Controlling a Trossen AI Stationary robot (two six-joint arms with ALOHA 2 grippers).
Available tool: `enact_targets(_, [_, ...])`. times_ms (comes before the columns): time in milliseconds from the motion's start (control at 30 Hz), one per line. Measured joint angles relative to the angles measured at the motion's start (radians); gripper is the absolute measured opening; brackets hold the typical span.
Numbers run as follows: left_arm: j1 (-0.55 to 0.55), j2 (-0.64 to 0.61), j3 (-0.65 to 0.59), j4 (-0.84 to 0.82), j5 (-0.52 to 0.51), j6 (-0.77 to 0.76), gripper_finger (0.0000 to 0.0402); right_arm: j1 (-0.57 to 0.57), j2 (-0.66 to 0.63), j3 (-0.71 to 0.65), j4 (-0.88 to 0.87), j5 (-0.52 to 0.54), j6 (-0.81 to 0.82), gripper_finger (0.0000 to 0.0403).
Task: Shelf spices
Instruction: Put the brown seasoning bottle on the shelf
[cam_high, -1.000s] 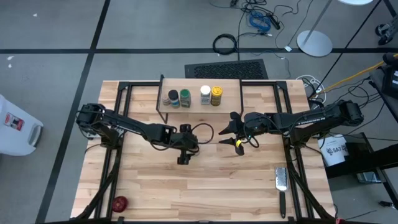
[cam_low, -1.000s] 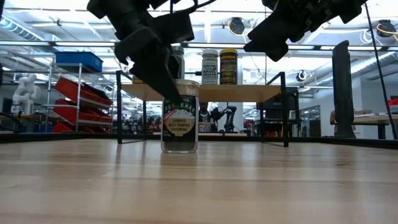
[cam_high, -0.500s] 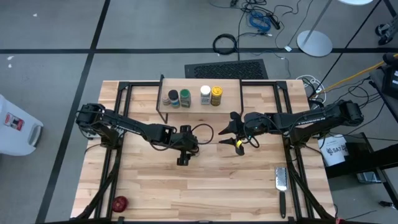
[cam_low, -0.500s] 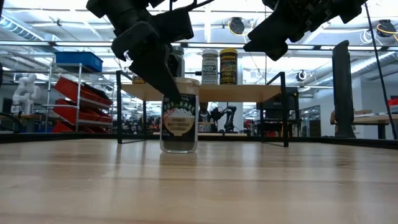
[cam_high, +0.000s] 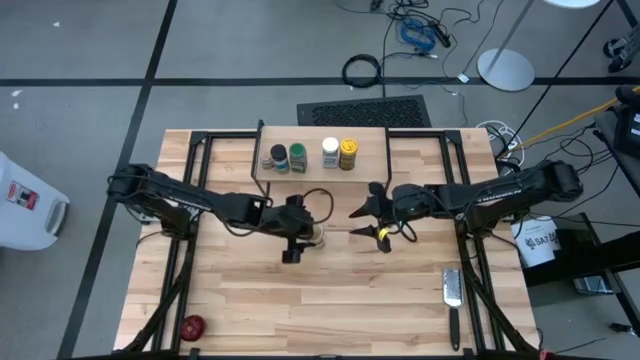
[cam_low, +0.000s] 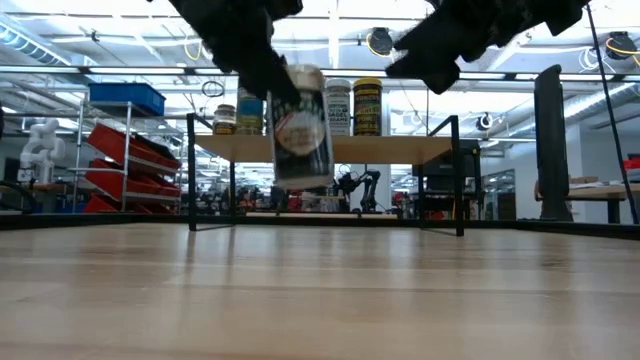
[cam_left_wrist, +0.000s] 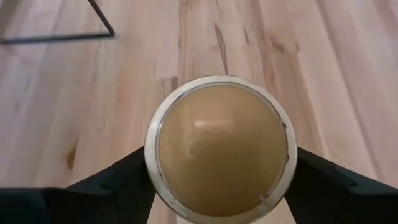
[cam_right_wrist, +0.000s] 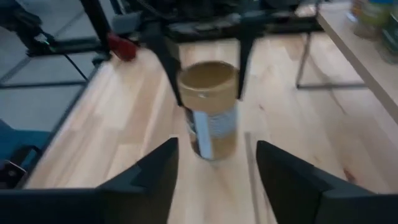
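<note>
So since a second ago the tan-lidded jar (cam_low: 301, 125) has come up off the table; it was standing on the wood and now it hangs in the air, tipped a little, clamped between the fingers (cam_left_wrist: 118, 180) of the left gripper (cam_high: 303, 232). The wrist shot looks straight down on its beige lid with a dark finger pressed on each side, so that grip is solid. The right gripper (cam_high: 375, 217) sits just beside it, fingers spread apart and nothing between them, pointed at the jar like it's waiting its turn. Progress-wise this looks like the last one: five jars already stand in a row on the shelf (cam_high: 400, 143) at the back, a small grey-lidded jar, a dark-lidded jar (cam_high: 279, 156), a green-lidded jar (cam_high: 297, 156), a white-capped jar (cam_high: 330, 151) and a yellow jar (cam_high: 348, 153). What's left is carrying this sixth one over and setting it on the plank, probably in a bare part beside the row. The table (cam_high: 240, 300) is pale wood planks, with a small red thing (cam_high: 192, 325) at the near left corner and a metal grater (cam_high: 453, 290) near the right. Beyond that it's a workshop: red bins on racks, ceiling lights, cables on the grey floor.
</note>
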Motion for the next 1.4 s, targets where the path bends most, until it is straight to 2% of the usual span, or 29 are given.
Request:
enact_targets(200, [0.0,-0.031,0.0,0.034,-0.001,0.0,0.0295,0.029,0.098,0.0,0.16,0.0,-0.013,0.0276])
enact_targets(333, [0.0,-0.033,0.0,0.057,-0.001,-0.002,0.0295,0.027,0.178,0.0,0.261,0.001,-0.022,0.03])
enact_targets(533, [0.0,-0.033,0.0,0.077,-0.001,-0.003,0.0295,0.018,0.263,0.0,0.366,0.0,-0.009,0.0305])
enact_targets(733, [0.0,-0.033,0.0,0.1,-0.002,0.004,0.0295,0.012,0.303,0.001,0.397,-0.002,-0.001,0.0305])
enact_targets(1400, [0.0,-0.032,0.001,0.143,0.007,0.002,0.0295,0.011,0.336,0.055,0.378,-0.091,-0.04,0.0305])
